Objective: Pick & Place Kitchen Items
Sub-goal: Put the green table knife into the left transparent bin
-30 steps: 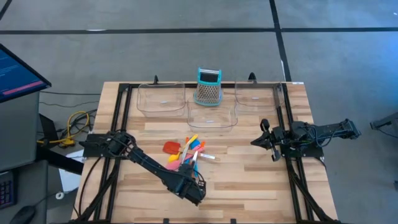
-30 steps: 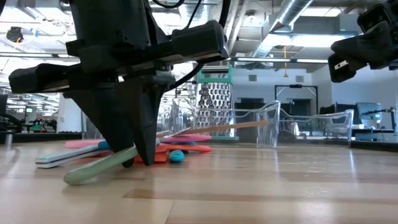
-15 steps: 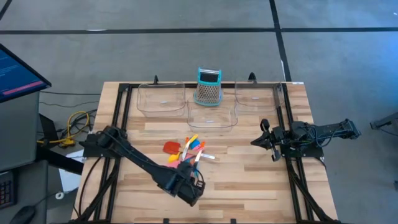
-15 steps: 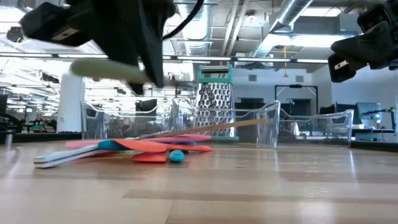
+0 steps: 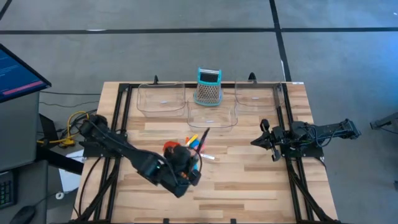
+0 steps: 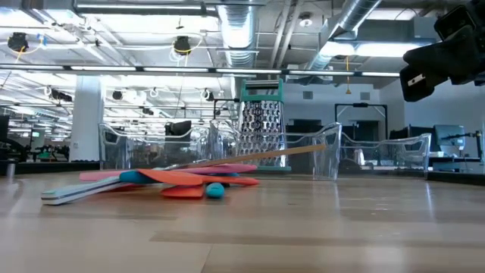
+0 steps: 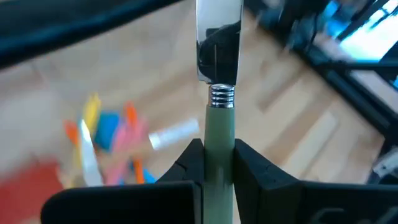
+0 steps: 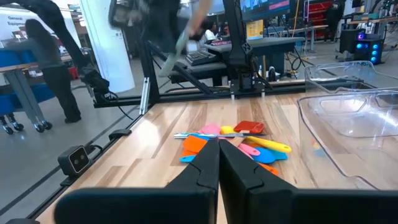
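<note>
Pale green handle, silvery blade: a table knife sits clamped in the jaws of my left gripper, lifted above the wooden desk. The heap of coloured utensils lies mid-desk before the clear trays. My right gripper waits at the desk's right edge, jaws together.

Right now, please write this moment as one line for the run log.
left gripper: shut on green-handled utensil, above utensil pile | right gripper: shut, waiting at table's right edge | clear trays: no utensils seen
</note>
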Tool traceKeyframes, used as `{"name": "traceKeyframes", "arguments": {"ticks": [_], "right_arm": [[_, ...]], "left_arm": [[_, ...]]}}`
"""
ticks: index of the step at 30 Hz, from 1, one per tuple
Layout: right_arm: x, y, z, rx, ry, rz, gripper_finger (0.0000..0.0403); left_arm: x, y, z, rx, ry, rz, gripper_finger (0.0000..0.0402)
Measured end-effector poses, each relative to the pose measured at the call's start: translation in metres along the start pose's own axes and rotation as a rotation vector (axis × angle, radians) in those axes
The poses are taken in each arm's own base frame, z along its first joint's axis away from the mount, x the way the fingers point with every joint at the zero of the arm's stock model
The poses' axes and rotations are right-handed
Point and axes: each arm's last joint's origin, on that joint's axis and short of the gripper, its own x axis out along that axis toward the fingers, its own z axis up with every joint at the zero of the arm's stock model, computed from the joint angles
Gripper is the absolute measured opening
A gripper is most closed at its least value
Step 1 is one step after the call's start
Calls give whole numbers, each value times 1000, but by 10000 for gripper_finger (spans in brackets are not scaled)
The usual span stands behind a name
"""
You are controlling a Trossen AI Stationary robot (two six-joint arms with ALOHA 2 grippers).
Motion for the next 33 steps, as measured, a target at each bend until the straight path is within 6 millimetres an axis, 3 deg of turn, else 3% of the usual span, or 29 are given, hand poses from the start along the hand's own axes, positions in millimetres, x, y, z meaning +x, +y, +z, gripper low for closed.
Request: {"name": "traceKeyframes", "arguments": {"ticks": [8,13,16,21,26,33], "right_arm": [[0,0,0,0,0,0,0],[0,0,0,0,0,0,0],[0,-1,0,0,-5,-15,0],[0,-4,1,0,-23,-83,0],[0,-6,2,1,-27,-111,0],[-1,-10,3,-7,-42,-165,0]], "left_arm": [[-26,15,38,228,-232,56,21],[-26,25,54,363,-256,120,21],[-21,42,66,471,-229,207,21],[-7,98,80,463,-138,340,21],[2,167,81,370,-26,418,21],[7,239,77,487,128,428,21]]}}
